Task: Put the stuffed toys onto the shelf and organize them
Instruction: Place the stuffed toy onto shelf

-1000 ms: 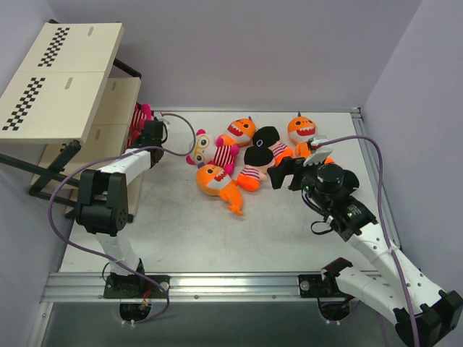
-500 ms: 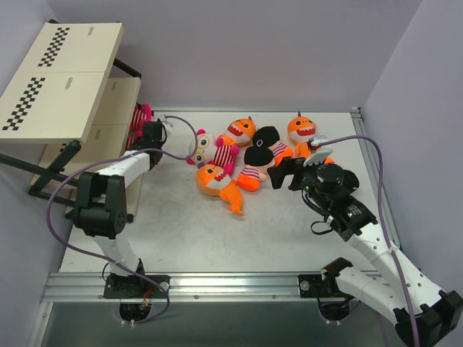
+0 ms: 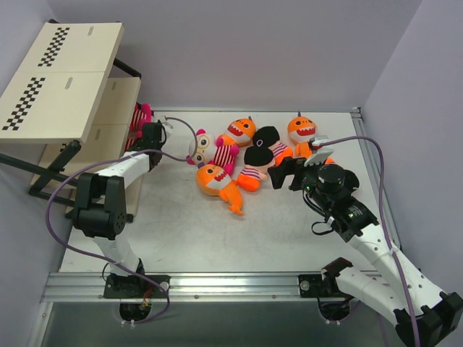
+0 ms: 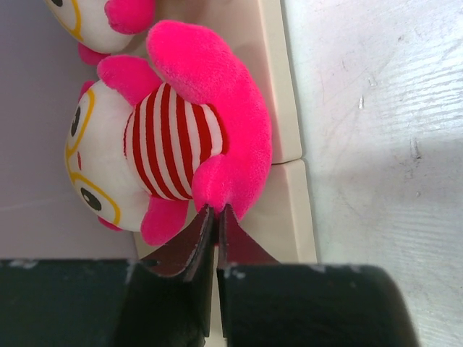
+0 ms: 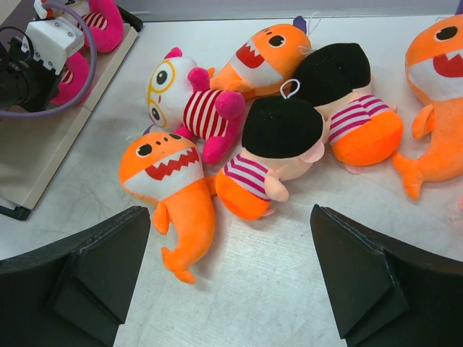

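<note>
1. The left tool (image 4: 215, 211) is closed to a thin slit. Its tips press against the pink foot of a pink-and-white plush doll (image 4: 170, 137) with a red-striped belly and yellow goggle eyes. Whether they nip any fabric cannot be told.
2. That doll lies on its side directly ahead of the left tool, on a lower board of the cream-beige tiered shelf (image 3: 64, 76) with its black metal frame.
3. A second pink-and-white doll (image 4: 108, 18) lies farther ahead of the same tool, cut off by the edge of the wrist view.
4. The grey worktop (image 4: 376, 144) runs along the right side of the left tool.
5. The right tool (image 5: 230, 213) is spread wide, holds nothing and hovers over the worktop.
6. Just ahead of it, between its two fingers, lies an orange plush doll with a black head (image 5: 278, 137) and a striped middle.
7. Toward its left finger lies an orange plush shark (image 5: 170, 177) with a white toothy mouth. A striped goggle-eyed doll (image 5: 192, 105) touches the shark on the far side.
8. Farther ahead of the right tool lie a second black-headed doll (image 5: 340, 76) and a second orange shark (image 5: 264, 50).
9. A third orange shark (image 5: 441, 72) lies ahead of its right finger.
10. From above, this pile lies between the two tools, just beside the right one and apart from the left one.
</note>
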